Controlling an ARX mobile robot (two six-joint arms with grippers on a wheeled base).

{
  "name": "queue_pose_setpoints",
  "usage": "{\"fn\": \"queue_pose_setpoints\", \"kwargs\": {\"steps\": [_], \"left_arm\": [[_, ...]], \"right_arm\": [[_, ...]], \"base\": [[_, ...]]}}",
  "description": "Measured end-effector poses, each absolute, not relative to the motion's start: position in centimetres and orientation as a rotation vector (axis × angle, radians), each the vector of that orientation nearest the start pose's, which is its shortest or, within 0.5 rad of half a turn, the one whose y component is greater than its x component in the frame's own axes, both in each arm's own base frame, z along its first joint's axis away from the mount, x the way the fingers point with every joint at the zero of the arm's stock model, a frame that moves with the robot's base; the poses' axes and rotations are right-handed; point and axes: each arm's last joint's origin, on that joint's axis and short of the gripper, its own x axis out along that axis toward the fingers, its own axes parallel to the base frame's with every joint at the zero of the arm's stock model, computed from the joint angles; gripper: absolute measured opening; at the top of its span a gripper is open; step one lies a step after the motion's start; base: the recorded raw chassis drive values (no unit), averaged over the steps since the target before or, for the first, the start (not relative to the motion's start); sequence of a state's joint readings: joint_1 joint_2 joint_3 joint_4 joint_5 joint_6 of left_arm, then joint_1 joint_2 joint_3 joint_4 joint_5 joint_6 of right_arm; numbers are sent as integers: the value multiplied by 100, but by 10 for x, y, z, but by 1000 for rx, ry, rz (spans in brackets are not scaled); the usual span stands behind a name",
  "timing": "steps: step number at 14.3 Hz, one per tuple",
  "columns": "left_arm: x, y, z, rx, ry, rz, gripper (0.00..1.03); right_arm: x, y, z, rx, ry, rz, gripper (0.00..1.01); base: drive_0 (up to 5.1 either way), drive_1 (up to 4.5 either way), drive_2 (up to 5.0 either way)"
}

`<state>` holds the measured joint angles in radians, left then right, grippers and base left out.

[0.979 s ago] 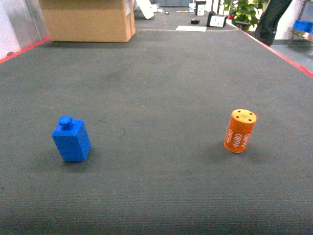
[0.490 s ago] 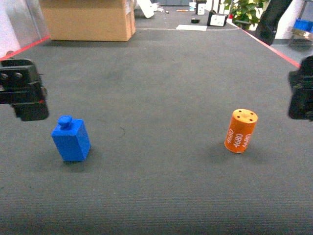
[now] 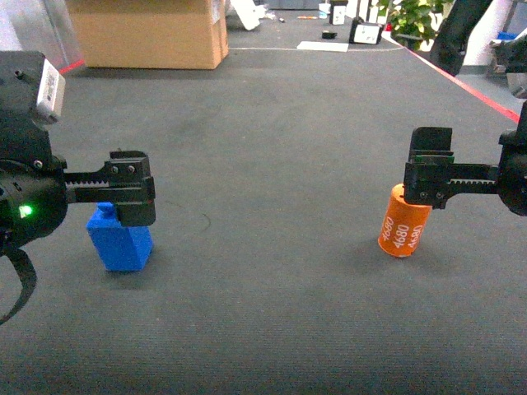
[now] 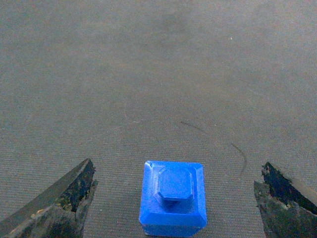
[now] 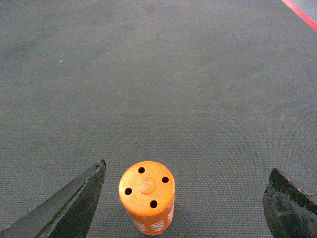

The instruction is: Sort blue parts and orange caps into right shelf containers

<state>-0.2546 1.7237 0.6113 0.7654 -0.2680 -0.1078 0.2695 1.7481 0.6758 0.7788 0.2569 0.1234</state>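
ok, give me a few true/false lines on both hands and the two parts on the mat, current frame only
1. The left hand is open, fingers either side of the blue part. True.
2. The right hand has closed on the orange cap. False: its fingers stand wide apart, clear of the cap.
3. The orange cap stands upright, four holes in its top face. True.
4. The blue part lies tipped on its side. False: it stands upright, knob on top.
5. A cardboard box sits at the far left of the mat. True.
6. The two parts touch each other. False: they stand far apart on the mat.
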Motion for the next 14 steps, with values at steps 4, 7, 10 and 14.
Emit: {"fn": "queue_pose_setpoints", "kwargs": {"steps": [4, 7, 10, 14], "left_arm": [[322, -71, 121, -38, 384, 23, 98], [328, -72, 112, -53, 407, 20, 98], [331, -73, 106, -60, 424, 14, 98], [331, -74, 95, -70, 459, 12, 98]], "right_arm": [[342, 90, 136, 33, 332, 4, 98], [350, 94, 122, 27, 368, 5, 98], [353, 95, 110, 30, 397, 8, 98], [355, 95, 86, 36, 457, 3, 98]], "base": [[0, 0, 0], [0, 0, 0], [0, 0, 0], [0, 0, 0]]}}
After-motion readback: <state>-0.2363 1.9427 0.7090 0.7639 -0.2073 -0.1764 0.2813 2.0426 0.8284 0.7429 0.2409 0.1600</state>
